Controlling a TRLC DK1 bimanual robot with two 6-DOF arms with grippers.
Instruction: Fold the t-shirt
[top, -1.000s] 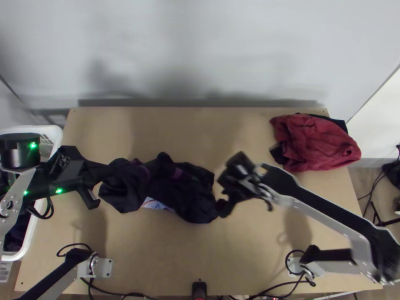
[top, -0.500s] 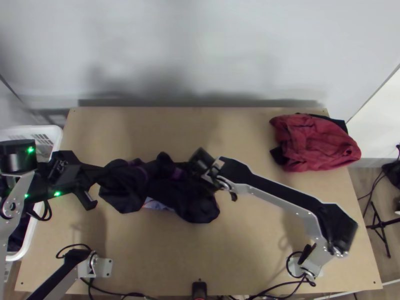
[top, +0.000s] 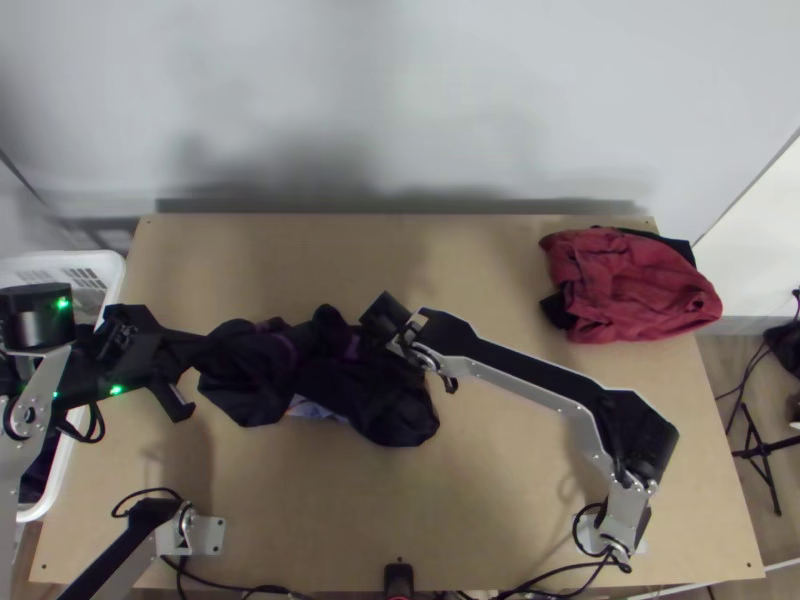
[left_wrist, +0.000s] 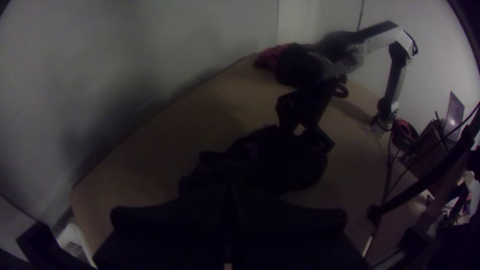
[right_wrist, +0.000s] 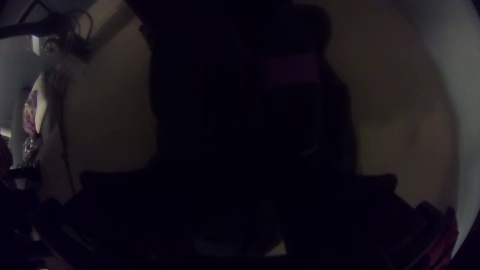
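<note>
The black t-shirt (top: 375, 400) lies bunched across the table left of centre, purple bands on it and a pale patch under its near edge. At its left end my left gripper (top: 205, 348) is shut on the cloth; in the left wrist view this gripper (left_wrist: 228, 200) has its fingers together against dark fabric. My right gripper (top: 378, 342) is over the cloth's right half, its tips hidden. In the right wrist view the same gripper (right_wrist: 240, 200) stands open over the dark t-shirt (right_wrist: 290, 67), whose purple band shows.
A crumpled red garment (top: 630, 285) with black cloth under it lies at the back right. A white basket (top: 100, 262) stands past the table's left edge, partly behind the left arm. Bare table (top: 480, 480) stretches toward the near edge.
My right gripper has moved left from beside the cloth's right end to over it. The left gripper has shifted slightly; the t-shirt lies almost the same.
</note>
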